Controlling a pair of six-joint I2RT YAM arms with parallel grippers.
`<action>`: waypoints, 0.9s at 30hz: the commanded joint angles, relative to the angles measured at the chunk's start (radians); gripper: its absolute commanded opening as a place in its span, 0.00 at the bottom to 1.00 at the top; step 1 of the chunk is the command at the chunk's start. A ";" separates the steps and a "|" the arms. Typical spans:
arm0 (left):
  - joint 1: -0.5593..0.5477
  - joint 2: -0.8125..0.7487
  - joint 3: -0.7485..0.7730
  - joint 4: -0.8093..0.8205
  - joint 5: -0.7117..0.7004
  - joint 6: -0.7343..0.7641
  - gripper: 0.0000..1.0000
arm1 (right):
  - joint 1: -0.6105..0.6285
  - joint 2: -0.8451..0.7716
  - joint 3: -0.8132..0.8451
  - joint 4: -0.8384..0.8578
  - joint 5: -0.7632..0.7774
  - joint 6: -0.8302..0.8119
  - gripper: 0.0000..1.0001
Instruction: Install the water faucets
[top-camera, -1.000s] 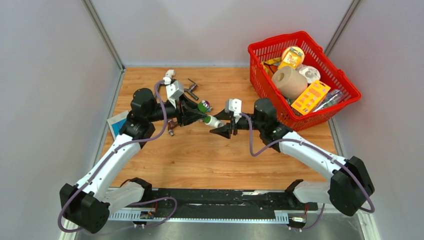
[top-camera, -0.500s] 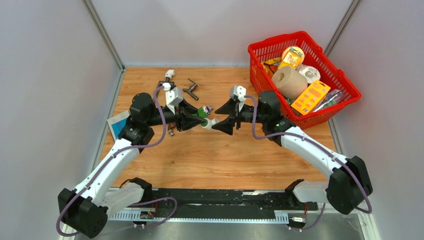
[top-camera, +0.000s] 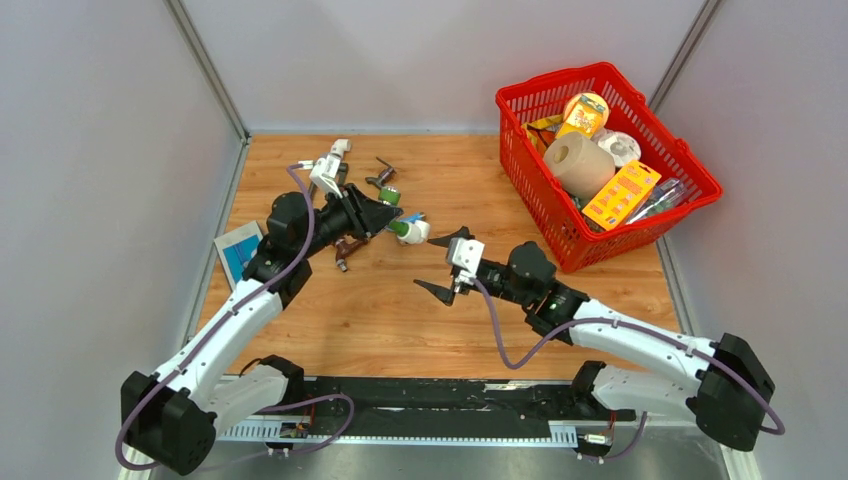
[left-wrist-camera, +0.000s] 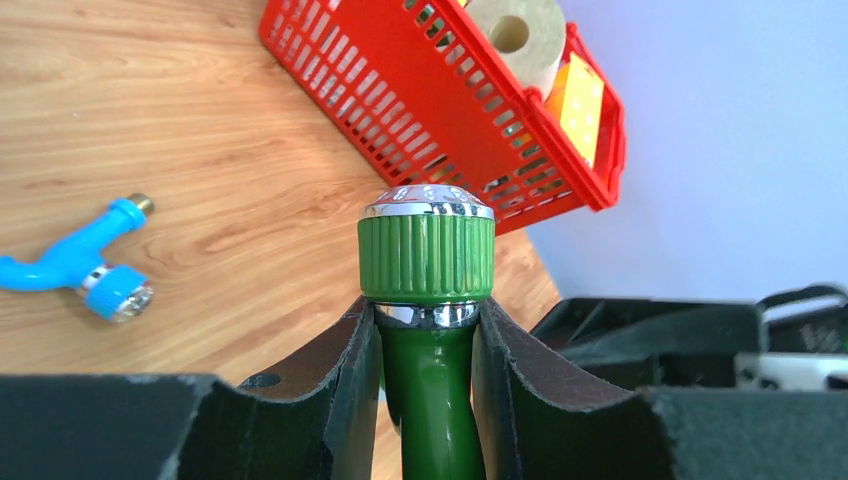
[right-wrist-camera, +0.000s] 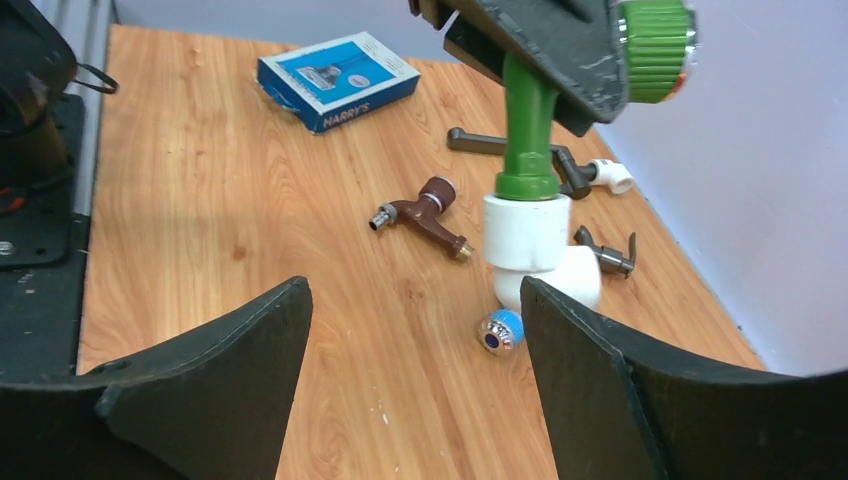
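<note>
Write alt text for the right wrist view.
The left gripper holds a green faucet seated in a white elbow fitting over the table, framed by the open right gripper. A brown faucet and Harry's box lie beyond.

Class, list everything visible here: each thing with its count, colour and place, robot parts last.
green faucet: one, green, held aloft
elbow fitting: one, white, on the green faucet's end
blue faucet: one, blue, lying in the middle
box: one, blue, left edge
brown faucet: one, brown, near the box
dark faucets: two, dark grey, far edge
basket: one, red, far right
paper roll: one, beige, in the basket
table: one, wood
left gripper: one, black, shut on the green faucet
right gripper: one, black, open, empty
</note>
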 joint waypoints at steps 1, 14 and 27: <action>0.000 0.012 0.019 0.096 -0.010 -0.193 0.00 | 0.070 0.048 -0.015 0.129 0.240 -0.159 0.82; 0.000 0.035 0.007 0.142 0.057 -0.261 0.00 | 0.077 0.182 0.014 0.224 0.319 -0.194 0.78; -0.016 0.017 -0.031 0.269 0.114 -0.386 0.00 | 0.079 0.301 0.026 0.304 0.391 -0.179 0.69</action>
